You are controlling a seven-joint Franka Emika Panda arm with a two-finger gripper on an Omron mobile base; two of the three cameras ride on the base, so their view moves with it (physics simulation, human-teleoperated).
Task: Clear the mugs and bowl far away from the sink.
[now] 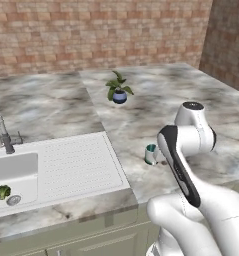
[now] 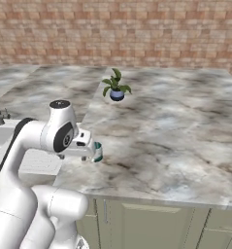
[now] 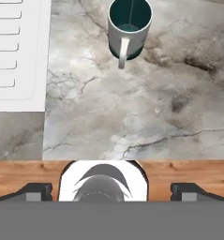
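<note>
- marble counter [image 1: 156, 95] is big but the sink [image 1: 21, 172] w/ its ribbed drainboard is right beside the mug, so a short move won't count as "far away"
- gripper [image 3: 111, 191] jaws wide apart, holding nothing, hanging back above the counter edge
- teal-green mug [image 3: 128, 29] stands upright just off the drainboard, handle facing the hand; a sloppy approach prob clips the handle and tips it

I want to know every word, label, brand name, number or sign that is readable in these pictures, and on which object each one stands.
There are none to read.
The teal-green mug is plain white outside, with no print.
The blue pot of the small plant has no label.
The sink and faucet carry no brand mark.
The marble counter and brick wall bear only their own patterns.
</note>
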